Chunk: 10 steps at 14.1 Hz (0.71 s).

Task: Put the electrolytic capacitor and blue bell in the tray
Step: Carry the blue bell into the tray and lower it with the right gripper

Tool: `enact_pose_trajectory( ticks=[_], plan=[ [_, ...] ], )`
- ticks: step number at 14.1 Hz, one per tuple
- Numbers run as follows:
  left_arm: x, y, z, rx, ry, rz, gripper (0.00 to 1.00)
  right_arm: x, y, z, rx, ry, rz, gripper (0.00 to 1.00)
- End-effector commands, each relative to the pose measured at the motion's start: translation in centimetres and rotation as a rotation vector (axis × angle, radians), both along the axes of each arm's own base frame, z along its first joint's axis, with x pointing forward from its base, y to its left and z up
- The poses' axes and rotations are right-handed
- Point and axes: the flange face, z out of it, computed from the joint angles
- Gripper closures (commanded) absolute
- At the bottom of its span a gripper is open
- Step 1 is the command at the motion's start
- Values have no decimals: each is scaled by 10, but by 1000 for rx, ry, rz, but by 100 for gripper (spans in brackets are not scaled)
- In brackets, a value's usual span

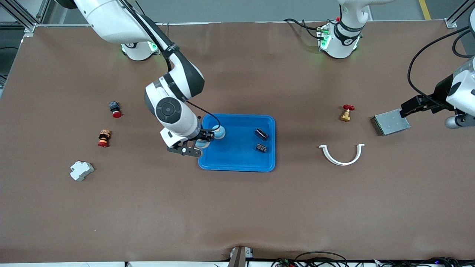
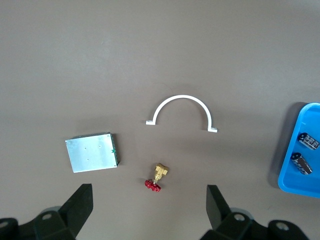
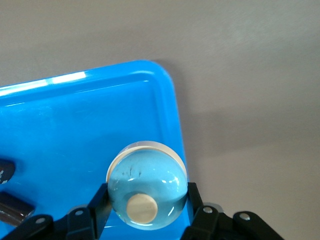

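Note:
The blue tray [image 1: 237, 157] lies mid-table. My right gripper [image 1: 208, 138] is shut on the blue bell [image 1: 219, 132], a pale blue dome with a cream button, just above the tray's rim at the right arm's end. The right wrist view shows the bell [image 3: 147, 175] between the fingers [image 3: 192, 197] of that gripper [image 3: 147, 199], over the tray [image 3: 75, 130]. Two dark cylindrical capacitors [image 1: 261, 134] [image 1: 261, 148] lie in the tray toward the left arm's end; the left wrist view shows them too [image 2: 309, 141] [image 2: 302, 163]. My left gripper [image 1: 408, 107] [image 2: 149, 200] moves open and empty over bare table.
A grey metal box [image 1: 390, 122], a brass valve with a red wheel [image 1: 347, 113] and a white curved clip [image 1: 342, 155] lie toward the left arm's end. Two red push buttons [image 1: 115, 109] [image 1: 104, 138] and a white breaker [image 1: 81, 170] lie toward the right arm's end.

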Motion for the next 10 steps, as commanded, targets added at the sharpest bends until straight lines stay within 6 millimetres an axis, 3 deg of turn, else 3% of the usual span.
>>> enact_pose_trajectory(
  ticks=[1,3,5,8,10],
  plan=[
    [-41,-15,25,-4,-54,-21,0,9,17,-9,7,-1,-26,87],
    [-47,-31,23,1,-45,-36,0,11,19,-20,14,-9,-27,87],
    [-38,-39,24,29,-56,-65,0,13,22,-33,28,-24,-31,87],
    [-38,-38,49,29,-91,-62,0,15,32,-54,44,-34,-28,87],
    [-41,-34,51,15,-70,-44,0,13,39,-62,44,-32,-18,87]
  ],
)
